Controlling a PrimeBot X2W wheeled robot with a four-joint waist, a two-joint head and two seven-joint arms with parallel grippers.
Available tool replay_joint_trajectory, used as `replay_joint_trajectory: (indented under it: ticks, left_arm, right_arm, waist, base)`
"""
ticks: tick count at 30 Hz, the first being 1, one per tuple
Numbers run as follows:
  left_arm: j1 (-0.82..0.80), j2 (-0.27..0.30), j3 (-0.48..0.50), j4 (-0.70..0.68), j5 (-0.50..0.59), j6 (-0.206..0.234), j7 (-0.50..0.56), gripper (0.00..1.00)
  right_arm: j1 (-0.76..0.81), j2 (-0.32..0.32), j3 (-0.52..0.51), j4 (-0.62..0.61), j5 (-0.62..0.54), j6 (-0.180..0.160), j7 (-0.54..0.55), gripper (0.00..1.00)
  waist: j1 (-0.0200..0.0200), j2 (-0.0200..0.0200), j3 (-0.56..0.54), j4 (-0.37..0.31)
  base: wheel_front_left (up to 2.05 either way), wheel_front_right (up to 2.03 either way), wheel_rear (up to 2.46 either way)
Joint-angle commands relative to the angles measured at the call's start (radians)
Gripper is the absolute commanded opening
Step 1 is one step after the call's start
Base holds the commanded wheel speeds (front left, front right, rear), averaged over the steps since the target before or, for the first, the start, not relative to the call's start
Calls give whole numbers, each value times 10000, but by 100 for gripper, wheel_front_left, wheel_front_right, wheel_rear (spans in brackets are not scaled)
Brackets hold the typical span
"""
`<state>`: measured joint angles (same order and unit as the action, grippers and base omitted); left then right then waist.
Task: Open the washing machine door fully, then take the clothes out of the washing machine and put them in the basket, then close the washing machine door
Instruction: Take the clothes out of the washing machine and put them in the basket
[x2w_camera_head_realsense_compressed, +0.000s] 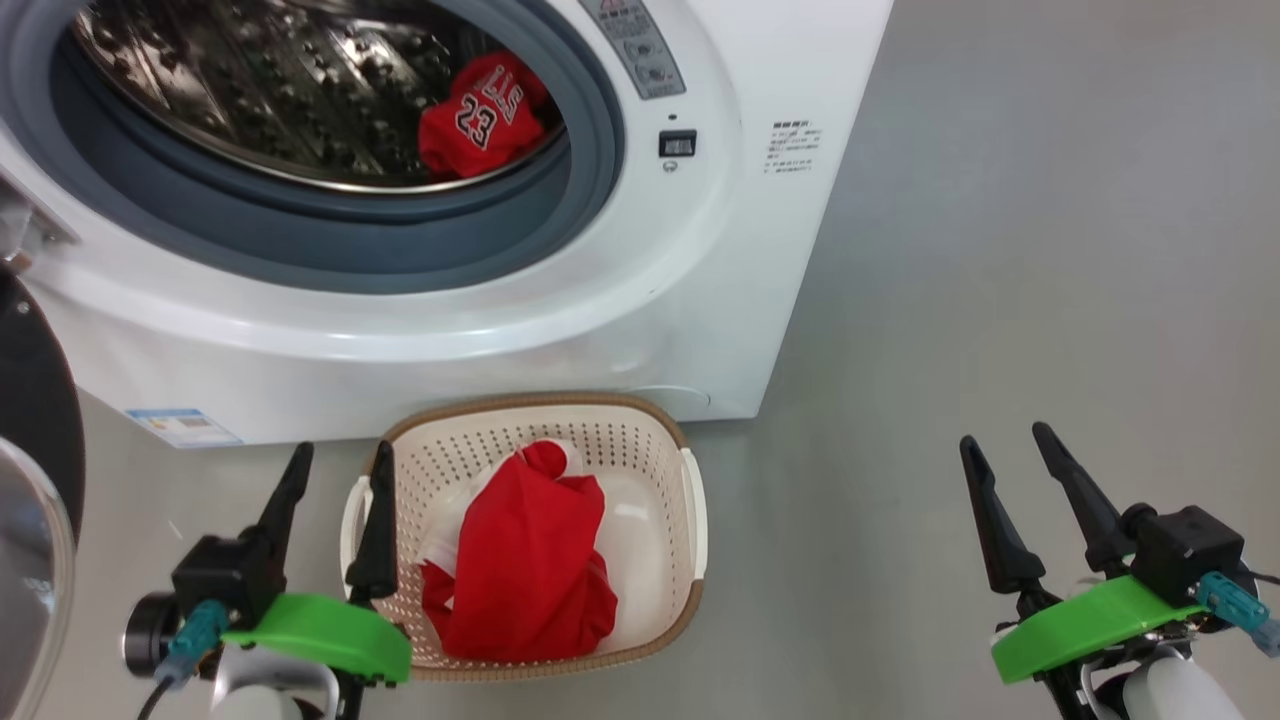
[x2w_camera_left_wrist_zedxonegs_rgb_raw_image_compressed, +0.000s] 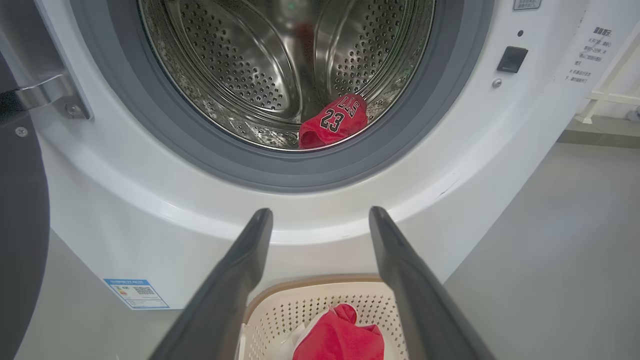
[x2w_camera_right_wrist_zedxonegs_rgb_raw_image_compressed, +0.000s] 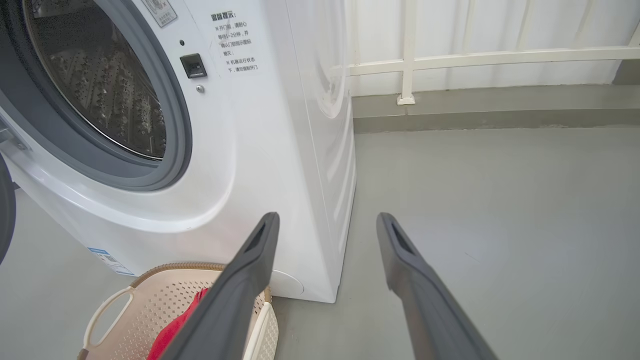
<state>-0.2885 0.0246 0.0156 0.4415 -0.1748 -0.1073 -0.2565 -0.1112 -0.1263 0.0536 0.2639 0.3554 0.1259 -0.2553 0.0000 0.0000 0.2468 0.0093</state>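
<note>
Clothes: a bundled bright red jersey with white-edged black "23" (x2w_camera_head_realsense_compressed: 480, 125) lies low in the steel drum (x2w_camera_head_realsense_compressed: 250, 90) of the big white front-loading washing machine (x2w_camera_head_realsense_compressed: 700, 300). A second crumpled red garment (x2w_camera_head_realsense_compressed: 530, 560) sits in the cream perforated plastic basket (x2w_camera_head_realsense_compressed: 692, 500), just in front of the machine on the grey floor (x2w_camera_head_realsense_compressed: 1000, 250). The glossy black round door (x2w_camera_head_realsense_compressed: 35, 420) stands open at the left edge. The left gripper (x2w_camera_head_realsense_compressed: 342, 450) is by the basket's left rim, and the right gripper (x2w_camera_head_realsense_compressed: 1004, 436) is well apart over the floor. Both have jaws wide, holding nothing.

Left wrist view: spread fingers frame the basket, with the jersey in the drum above.

Right wrist view: fingers apart and empty, basket at lower left.
</note>
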Motion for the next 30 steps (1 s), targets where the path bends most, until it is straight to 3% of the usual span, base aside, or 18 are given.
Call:
replay_joint_trajectory:
  ticks: [1,14,30]
  left_arm:
    - [260,256,368,-457,170,-20,-53,100]
    - [1953,256,595,-2337,301,190,-53,100]
    - [3251,256,764,-3424,60,456,-53,100]
  right_arm:
    - [171,-125,210,-195,57,48,-65,100]
    - [984,-72,36,-308,64,48,-65,100]
    - [1448,-7,-132,-425,57,48,-65,100]
  waist:
    - [0,0,-373,20]
    - [0,0,-1060,96]
    - [0,0,-1280,84]
  base:
    - [0,0,0]
    - [0,0,0]
    - [0,0,0]
